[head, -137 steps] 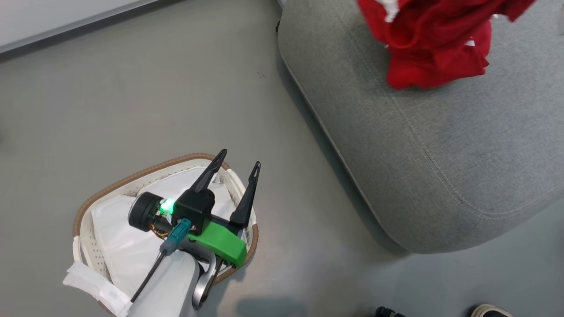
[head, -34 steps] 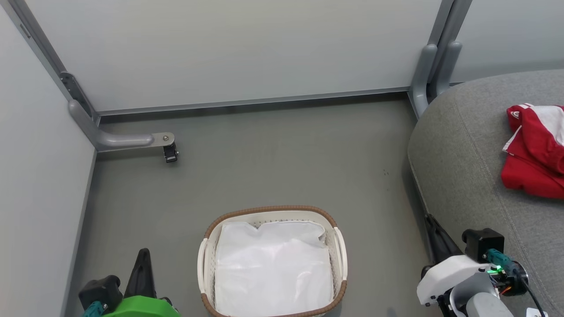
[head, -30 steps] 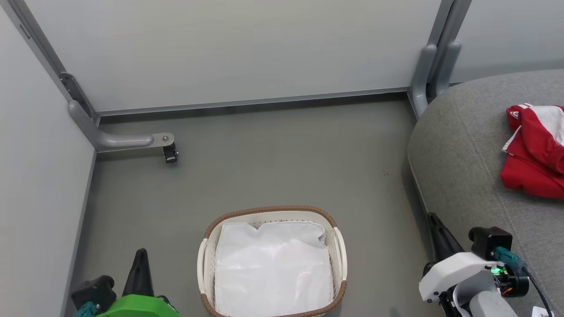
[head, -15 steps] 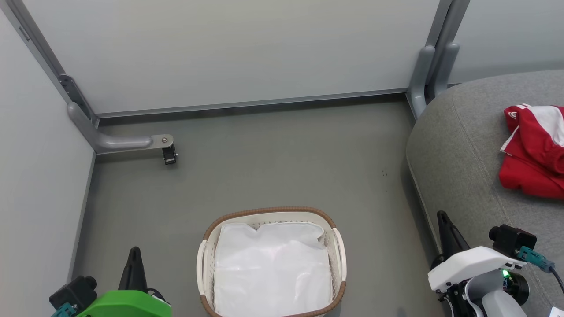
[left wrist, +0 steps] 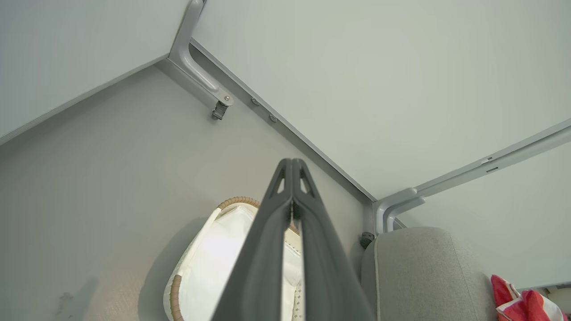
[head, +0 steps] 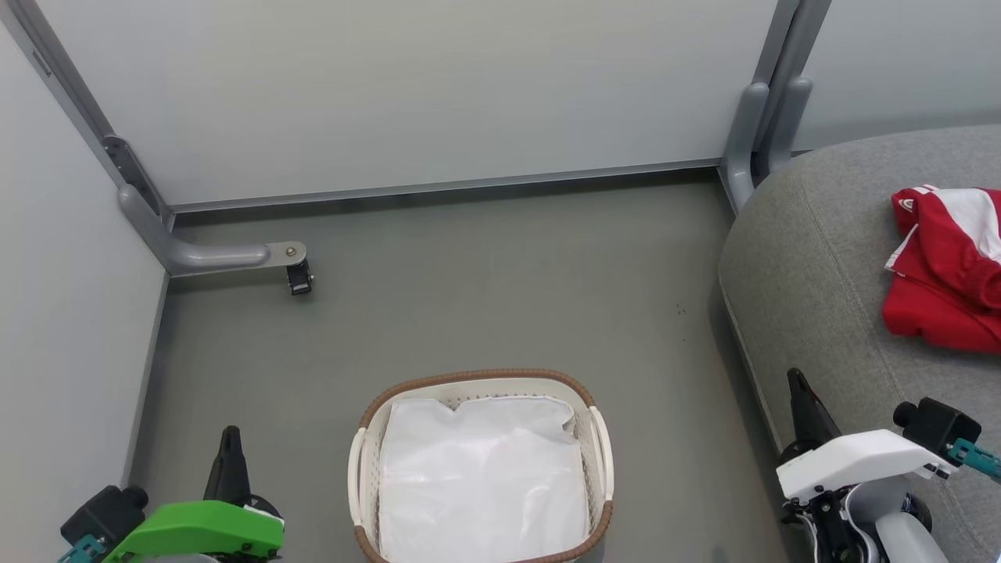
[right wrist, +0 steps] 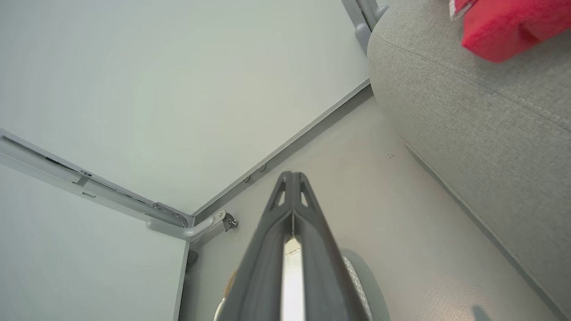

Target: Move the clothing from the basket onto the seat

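The red clothing [head: 950,266] with white panels lies crumpled on the grey seat [head: 829,281] at the right; it also shows in the left wrist view [left wrist: 522,303] and the right wrist view [right wrist: 508,22]. The white basket [head: 598,446] with a brown rim stands on the floor at the bottom centre, holding just a white liner [head: 481,485]. My left gripper [head: 229,435] is shut and empty at the lower left, apart from the basket. My right gripper [head: 796,379] is shut and empty at the lower right, beside the seat's edge.
Pale partition walls [head: 407,86] close off the back and left. A grey metal foot with a caster [head: 299,274] juts onto the floor at the left, and a grey post [head: 762,117] stands by the seat's far corner. Open grey floor [head: 485,297] lies between basket and wall.
Both grippers have moved apart in the head view, the left leftward and the right rightward. Clothing and basket lie as before.
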### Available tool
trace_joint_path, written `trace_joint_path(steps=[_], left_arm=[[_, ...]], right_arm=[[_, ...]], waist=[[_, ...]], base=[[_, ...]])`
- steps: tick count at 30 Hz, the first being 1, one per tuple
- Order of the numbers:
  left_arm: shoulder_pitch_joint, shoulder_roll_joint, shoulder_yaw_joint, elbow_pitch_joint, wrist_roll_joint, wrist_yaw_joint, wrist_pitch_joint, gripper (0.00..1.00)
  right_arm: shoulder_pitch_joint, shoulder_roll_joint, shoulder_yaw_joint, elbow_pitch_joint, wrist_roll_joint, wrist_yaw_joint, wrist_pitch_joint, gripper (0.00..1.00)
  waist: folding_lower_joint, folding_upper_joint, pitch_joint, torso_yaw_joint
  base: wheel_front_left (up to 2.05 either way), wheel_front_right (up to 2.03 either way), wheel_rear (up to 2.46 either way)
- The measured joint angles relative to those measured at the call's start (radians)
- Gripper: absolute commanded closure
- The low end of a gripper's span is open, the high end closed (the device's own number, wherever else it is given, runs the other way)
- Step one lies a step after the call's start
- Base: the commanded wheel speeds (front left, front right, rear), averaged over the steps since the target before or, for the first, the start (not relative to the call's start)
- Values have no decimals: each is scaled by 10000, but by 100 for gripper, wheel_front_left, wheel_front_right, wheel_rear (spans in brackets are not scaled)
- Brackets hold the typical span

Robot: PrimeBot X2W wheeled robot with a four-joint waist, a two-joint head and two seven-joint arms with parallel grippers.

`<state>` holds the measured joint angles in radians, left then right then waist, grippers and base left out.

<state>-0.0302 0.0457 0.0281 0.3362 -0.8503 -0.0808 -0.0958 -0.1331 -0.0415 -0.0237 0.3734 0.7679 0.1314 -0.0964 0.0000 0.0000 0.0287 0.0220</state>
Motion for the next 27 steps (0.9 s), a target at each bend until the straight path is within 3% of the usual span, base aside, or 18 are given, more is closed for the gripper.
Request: trace_joint_path(steps=[27], left_arm=[[-251,2,336,-362,-2972,-174,828,100]], right_arm=[[48,-23,-353,-500,3304,-2,830,100]], waist=[[0,0,-80,-68]], base=[[0,0,0]])
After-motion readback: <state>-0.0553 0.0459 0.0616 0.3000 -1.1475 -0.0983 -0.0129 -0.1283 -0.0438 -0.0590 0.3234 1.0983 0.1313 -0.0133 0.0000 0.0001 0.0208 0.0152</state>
